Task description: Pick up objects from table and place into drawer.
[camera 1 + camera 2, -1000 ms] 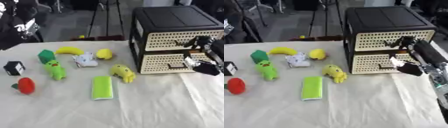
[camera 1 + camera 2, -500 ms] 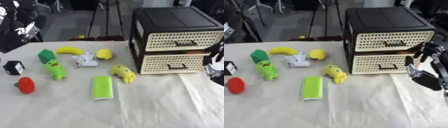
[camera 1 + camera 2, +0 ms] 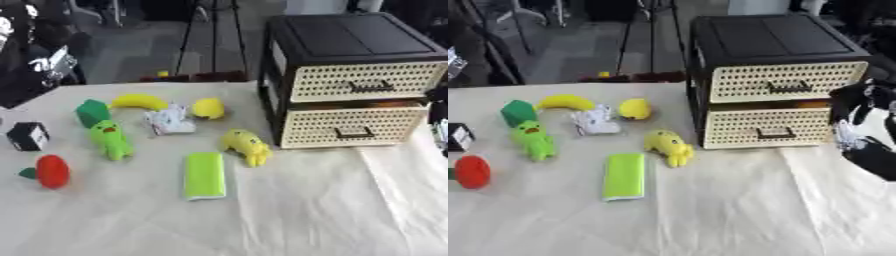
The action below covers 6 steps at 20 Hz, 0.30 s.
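Just robot hand point(image 3: 857, 131) beside drawer point(image 3: 765, 127)

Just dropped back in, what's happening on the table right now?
Nothing is being held. The right hand sits off to the right of the drawer unit, clear of its handles; the left hand is held up at the far left, away from the toys. The lower drawer looks pulled out slightly, with something orange showing in the gap above it. The toys wait on the cloth: banana, lemon, green block, yellow plush, green bar and red piece.
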Motion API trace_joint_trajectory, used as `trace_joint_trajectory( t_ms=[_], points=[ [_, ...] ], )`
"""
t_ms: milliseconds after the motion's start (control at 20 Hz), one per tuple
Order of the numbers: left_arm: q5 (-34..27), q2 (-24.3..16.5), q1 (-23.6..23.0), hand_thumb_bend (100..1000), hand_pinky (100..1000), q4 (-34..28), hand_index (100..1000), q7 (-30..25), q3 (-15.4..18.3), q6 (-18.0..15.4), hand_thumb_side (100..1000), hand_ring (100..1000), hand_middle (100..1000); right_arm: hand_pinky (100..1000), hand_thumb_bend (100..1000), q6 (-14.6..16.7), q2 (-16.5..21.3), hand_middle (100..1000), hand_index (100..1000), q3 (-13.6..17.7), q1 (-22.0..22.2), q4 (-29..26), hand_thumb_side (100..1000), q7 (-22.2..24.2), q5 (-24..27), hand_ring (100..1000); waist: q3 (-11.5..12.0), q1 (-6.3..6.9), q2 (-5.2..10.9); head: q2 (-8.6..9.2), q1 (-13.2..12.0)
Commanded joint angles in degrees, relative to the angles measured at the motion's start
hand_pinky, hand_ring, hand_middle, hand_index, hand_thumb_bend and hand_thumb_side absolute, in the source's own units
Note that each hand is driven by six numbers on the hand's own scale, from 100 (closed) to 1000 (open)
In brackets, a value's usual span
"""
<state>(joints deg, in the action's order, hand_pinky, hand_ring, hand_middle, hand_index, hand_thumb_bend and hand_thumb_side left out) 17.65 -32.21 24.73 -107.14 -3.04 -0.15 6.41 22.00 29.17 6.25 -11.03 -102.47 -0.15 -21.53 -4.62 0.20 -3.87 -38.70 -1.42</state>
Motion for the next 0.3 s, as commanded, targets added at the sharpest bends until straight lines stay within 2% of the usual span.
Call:
trace_joint_trajectory(
  t_ms=[50,300],
  points=[
    [-0.21,-0.73,0.44,559,575,-0.92,704,0.17,0.98,-0.23,756,551,548,326,100,-0.22,2.14,540,692,1.36,-0.49,-1.82,636,1.83,3.94,482,-0.07,-0.07,0.57,-0.14,-0.13],
    [-0.25,-0.56,0.18,557,575,-0.93,704,0.25,1.07,-0.2,757,550,547,322,100,-0.48,2.85,532,691,2.43,-0.45,-2.27,640,4.75,9.52,476,-0.11,-0.07,0.41,-0.31,-0.22]
  ],
)
